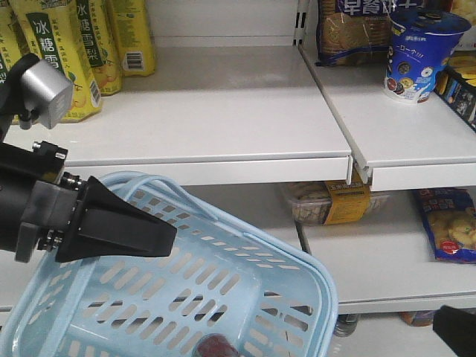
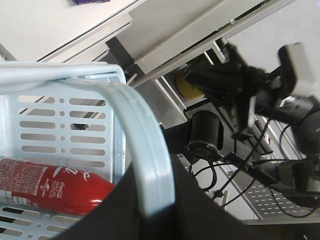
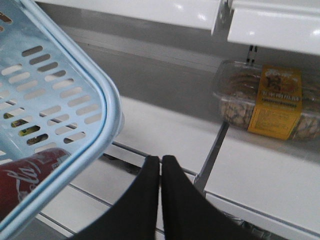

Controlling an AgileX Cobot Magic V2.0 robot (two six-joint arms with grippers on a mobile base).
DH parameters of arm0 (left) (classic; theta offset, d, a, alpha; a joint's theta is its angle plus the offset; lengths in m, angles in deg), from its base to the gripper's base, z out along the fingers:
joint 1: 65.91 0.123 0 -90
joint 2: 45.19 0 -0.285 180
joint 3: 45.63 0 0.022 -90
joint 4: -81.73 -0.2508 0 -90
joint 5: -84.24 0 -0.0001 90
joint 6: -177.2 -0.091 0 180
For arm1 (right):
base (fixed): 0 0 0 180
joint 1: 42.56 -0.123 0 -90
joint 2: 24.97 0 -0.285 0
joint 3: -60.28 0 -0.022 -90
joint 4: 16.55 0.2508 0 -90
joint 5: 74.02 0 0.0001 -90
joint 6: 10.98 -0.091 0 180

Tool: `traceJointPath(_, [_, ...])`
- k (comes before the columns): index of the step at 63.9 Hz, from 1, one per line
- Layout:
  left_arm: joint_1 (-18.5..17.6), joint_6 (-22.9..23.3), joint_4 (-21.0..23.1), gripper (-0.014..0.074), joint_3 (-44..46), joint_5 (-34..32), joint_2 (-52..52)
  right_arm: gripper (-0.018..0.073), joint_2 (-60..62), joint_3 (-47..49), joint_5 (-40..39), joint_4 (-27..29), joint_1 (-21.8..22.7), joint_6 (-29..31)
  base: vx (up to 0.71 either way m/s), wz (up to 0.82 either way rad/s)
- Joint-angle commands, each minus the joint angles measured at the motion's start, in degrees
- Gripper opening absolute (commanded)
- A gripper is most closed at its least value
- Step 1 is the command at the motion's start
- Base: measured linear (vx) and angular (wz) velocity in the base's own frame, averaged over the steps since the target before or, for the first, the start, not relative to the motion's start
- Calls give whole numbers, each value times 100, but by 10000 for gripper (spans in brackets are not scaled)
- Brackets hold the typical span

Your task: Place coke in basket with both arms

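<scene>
Coke (image 2: pixel 47 187) lies flat in basket (image 2: pixel 55 80), long axis across floor, below-right of my left gripper (image 2: pixel 150 200) clamped on handle (image 2: pixel 145 150); my right gripper (image 3: pixel 161 170) closed, empty, outside rim

I see my left gripper (image 1: pixel 160 236) hanging over the tilted blue basket (image 1: pixel 297 297), jaws together. The end of the red coke (image 1: pixel 216 346) shows at the bottom. Yellow drink cartons (image 1: pixel 59 52) stand on the shelf (image 1: pixel 223 126) behind.
</scene>
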State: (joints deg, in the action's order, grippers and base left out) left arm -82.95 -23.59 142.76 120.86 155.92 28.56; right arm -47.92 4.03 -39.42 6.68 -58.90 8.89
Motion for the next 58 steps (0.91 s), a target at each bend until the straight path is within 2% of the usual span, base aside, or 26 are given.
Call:
traceJointPath(1, [-26, 4, 869, -6, 193, -40, -142, -4, 290, -182, -654, 31, 14, -55, 0, 0])
traceJointPath(7, [-26, 4, 869, -6, 193, -34, -142, -4, 490, -200, -926, -15, 14, 19, 0, 0])
traceJointPath(58, [-26, 4, 869, -6, 193, -39, -142, -4, 518, -200, -847, 2, 14, 19, 0, 0])
